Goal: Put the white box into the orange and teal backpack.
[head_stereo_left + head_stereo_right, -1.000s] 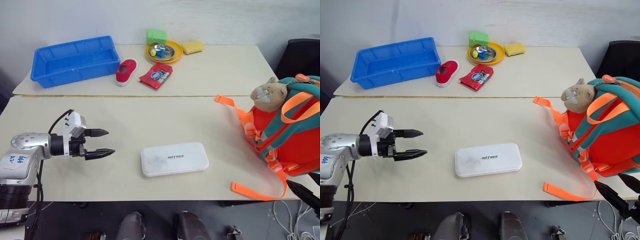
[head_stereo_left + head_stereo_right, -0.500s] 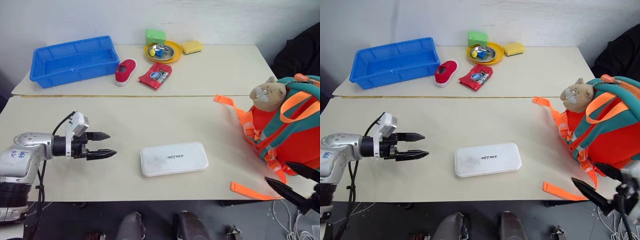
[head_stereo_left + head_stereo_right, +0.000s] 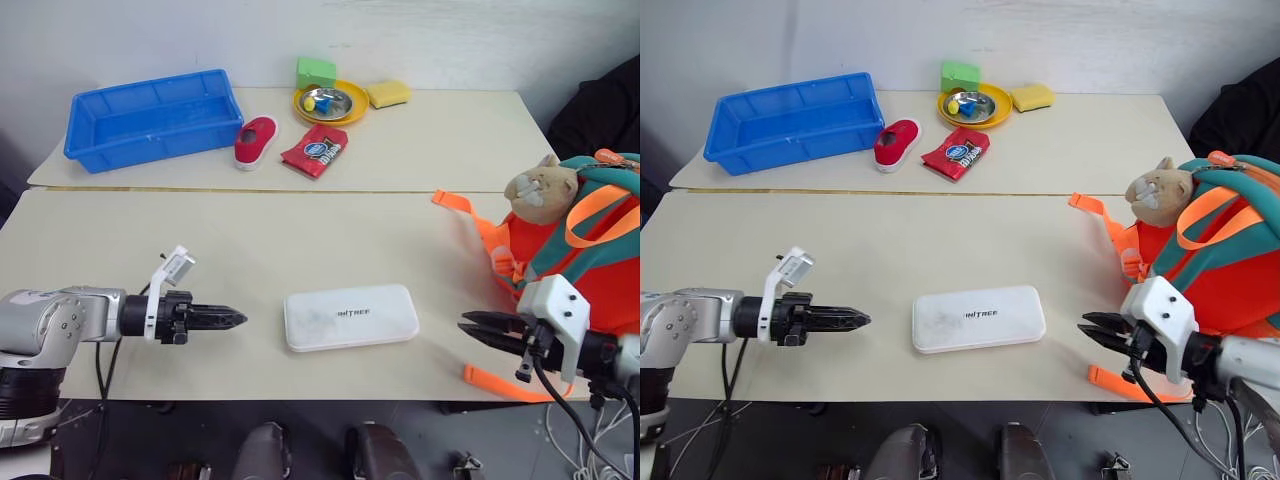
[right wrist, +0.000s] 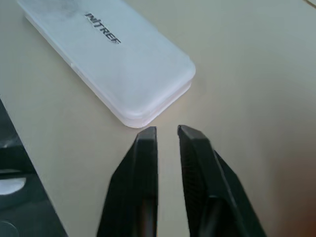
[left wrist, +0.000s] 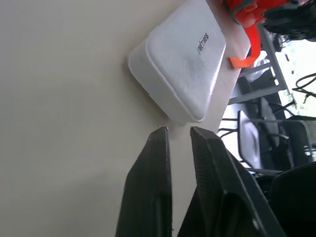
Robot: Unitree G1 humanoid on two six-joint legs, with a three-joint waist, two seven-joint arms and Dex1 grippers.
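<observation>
White box (image 3: 350, 316) lies flat mid-table, btwn both grippers, touching neither. Left gripper (image 3: 236, 319) closed, empty; right gripper (image 3: 470, 326) closed, empty. Backpack (image 3: 585, 260) at table's right edge.

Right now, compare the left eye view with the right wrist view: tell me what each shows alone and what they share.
The left eye view alone takes in the orange and teal backpack, the blue bin, the red shoe and the left gripper. The right wrist view alone gives the right gripper's fingers close up, nearly together, short of a corner. Both show the white box flat on the table.
</observation>
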